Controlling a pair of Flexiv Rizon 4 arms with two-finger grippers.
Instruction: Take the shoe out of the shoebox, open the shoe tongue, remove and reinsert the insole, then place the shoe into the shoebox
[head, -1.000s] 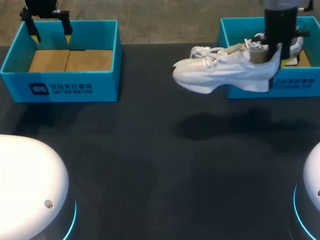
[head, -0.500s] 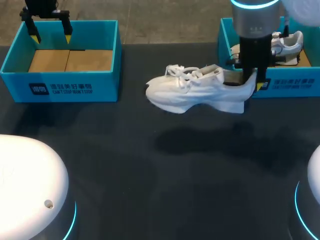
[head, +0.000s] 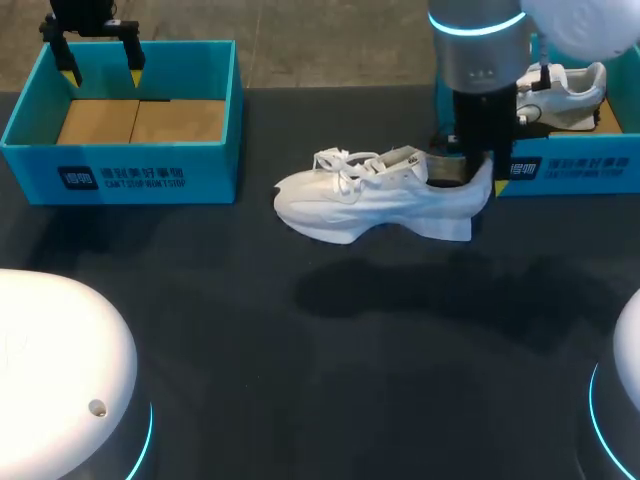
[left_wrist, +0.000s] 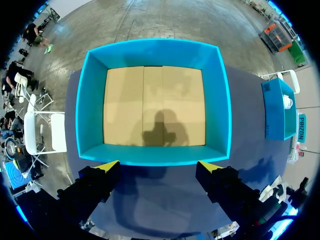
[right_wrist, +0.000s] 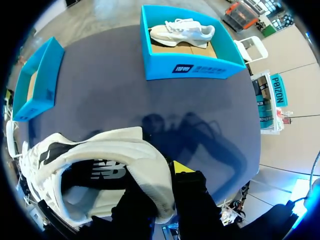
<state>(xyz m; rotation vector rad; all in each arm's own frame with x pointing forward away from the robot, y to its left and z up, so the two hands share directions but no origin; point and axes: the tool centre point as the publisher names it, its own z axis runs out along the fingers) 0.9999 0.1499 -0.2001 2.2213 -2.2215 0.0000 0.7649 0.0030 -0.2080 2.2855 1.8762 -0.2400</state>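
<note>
A white sneaker (head: 375, 195) hangs above the dark table, toe to the left, casting a shadow below it. My right gripper (head: 478, 172) is shut on its heel collar; in the right wrist view the heel wall (right_wrist: 145, 170) sits pinched between the fingers (right_wrist: 182, 167), with the dark insole showing inside. Behind it stands the blue shoebox (head: 565, 165) holding a second white sneaker (head: 560, 85), also seen from the wrist (right_wrist: 182, 32). My left gripper (head: 100, 62) hangs open over the other blue box (head: 130, 170), whose cardboard floor (left_wrist: 155, 105) is bare.
The two blue boxes stand at the table's back left and back right, with dark tabletop (head: 320, 350) between and in front of them. White arm bases sit at the near left and near right corners.
My right arm has carried the sneaker out of the right-hand box, leftward and lower toward the table's middle. The left arm has stayed put.
</note>
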